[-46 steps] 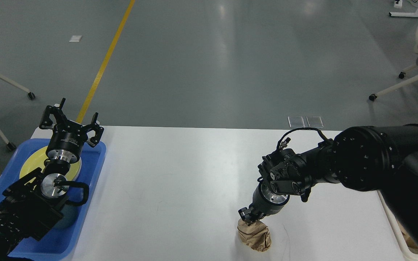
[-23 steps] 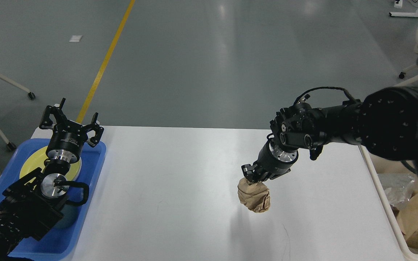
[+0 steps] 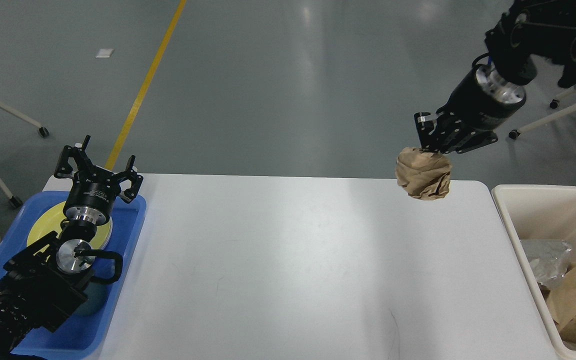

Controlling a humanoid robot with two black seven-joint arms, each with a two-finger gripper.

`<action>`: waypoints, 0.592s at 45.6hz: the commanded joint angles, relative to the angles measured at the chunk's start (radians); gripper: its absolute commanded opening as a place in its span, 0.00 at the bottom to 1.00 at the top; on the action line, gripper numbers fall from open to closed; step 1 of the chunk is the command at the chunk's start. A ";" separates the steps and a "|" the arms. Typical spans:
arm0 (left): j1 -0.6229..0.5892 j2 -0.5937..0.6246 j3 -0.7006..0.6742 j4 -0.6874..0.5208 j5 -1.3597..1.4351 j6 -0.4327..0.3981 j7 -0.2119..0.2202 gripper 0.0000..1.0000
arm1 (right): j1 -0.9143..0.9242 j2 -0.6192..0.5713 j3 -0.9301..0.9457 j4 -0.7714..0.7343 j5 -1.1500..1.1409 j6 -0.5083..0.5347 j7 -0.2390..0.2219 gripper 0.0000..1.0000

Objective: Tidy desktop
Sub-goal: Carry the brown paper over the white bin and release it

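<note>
Right jaws clamp crumpled paper ball above bench far-right corner; bin drop pending; left jaws open.

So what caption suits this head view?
Right gripper carries a crumpled brown paper ball above the desktop, near the cream bin.

Bright, sharp, overhead glare on floor

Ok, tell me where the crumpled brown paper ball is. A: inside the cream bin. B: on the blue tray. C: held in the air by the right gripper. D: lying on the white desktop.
C: the right gripper pinches the top of the paper ball, which hangs above the desktop's far right corner, short of the bin.
</note>
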 commanded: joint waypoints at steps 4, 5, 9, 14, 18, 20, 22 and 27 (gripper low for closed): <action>0.000 0.000 0.000 0.000 0.000 0.000 0.000 0.97 | 0.019 -0.104 -0.085 -0.130 -0.006 0.000 -0.006 0.00; 0.000 -0.001 0.000 0.000 0.000 0.000 -0.001 0.97 | 0.015 -0.115 -0.094 -0.145 -0.006 -0.002 -0.006 0.00; 0.000 -0.001 0.000 0.000 0.000 0.000 0.000 0.97 | 0.001 -0.164 -0.117 -0.205 -0.006 -0.009 -0.006 0.00; 0.000 0.000 0.000 0.000 0.000 0.000 0.000 0.97 | -0.039 -0.233 -0.121 -0.274 -0.006 -0.016 -0.008 0.00; 0.000 0.000 0.000 0.000 0.000 0.000 0.000 0.97 | -0.074 -0.300 -0.122 -0.322 -0.003 -0.025 -0.008 0.00; 0.000 0.000 0.000 0.000 0.000 0.000 0.000 0.97 | -0.093 -0.334 -0.122 -0.342 -0.003 -0.033 -0.008 0.00; 0.000 0.000 0.000 0.000 0.000 0.000 0.000 0.97 | -0.111 -0.365 -0.122 -0.355 -0.007 -0.048 -0.008 0.00; 0.000 0.000 0.000 0.000 0.000 0.000 0.000 0.97 | -0.180 -0.437 -0.122 -0.378 -0.012 -0.123 -0.008 0.00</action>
